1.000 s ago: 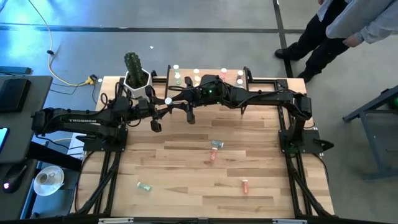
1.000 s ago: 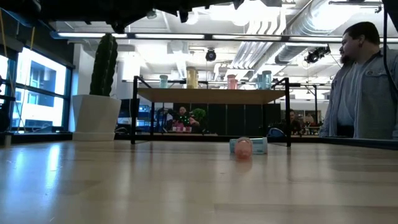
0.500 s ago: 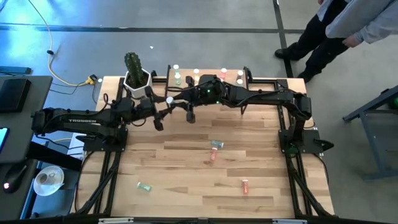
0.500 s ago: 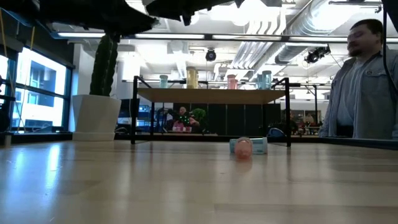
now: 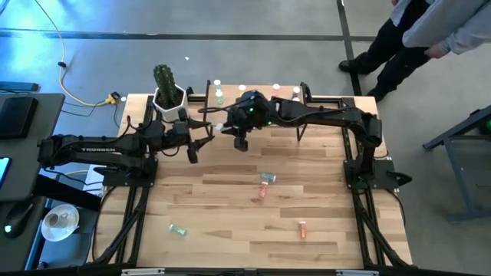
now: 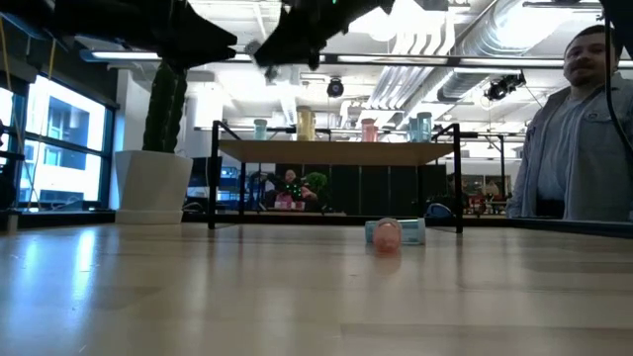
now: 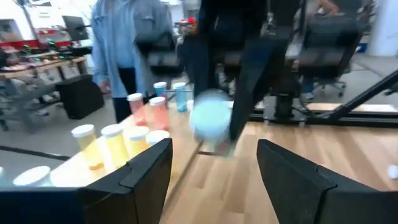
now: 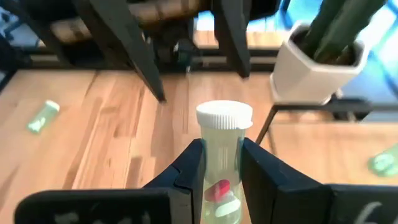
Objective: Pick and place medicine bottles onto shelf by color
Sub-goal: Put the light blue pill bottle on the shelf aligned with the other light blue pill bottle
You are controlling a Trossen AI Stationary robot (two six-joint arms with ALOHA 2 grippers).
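Observation:
My right gripper (image 8: 221, 152) is shut on a pale medicine bottle (image 8: 222, 155) with a white cap, high above the table in front of the shelf (image 5: 257, 98). In the high view this bottle's cap (image 5: 219, 128) shows between the two arms. My left gripper (image 7: 211, 162) stands open just left of it and touches nothing (image 5: 201, 146). Several bottles stand upright on the shelf top (image 7: 124, 140). On the table lie a teal bottle (image 5: 267, 178), two pink ones (image 5: 263, 192) (image 5: 302, 228) and a green one (image 5: 178, 229). My right gripper pinches the bottle's body (image 8: 221, 183) between its two fingers (image 8: 186, 171), below the cap. The fingers come from the table's right, slanting down, and lie along the bottle. Its cap (image 8: 224, 115) points away from the wrist, and the bottle is clear of table and shelf.
A white pot with a cactus (image 5: 167, 96) stands at the shelf's left end. A person (image 6: 579, 138) stands beyond the table's far right corner. Bare tabletop lies along the near edge between the loose bottles.
My left gripper has opened and let go of the pale bottle, and has sunk slightly. My right gripper keeps the bottle, has tipped its fingers downward and has drawn it a little toward the table's right, away from the left fingers.

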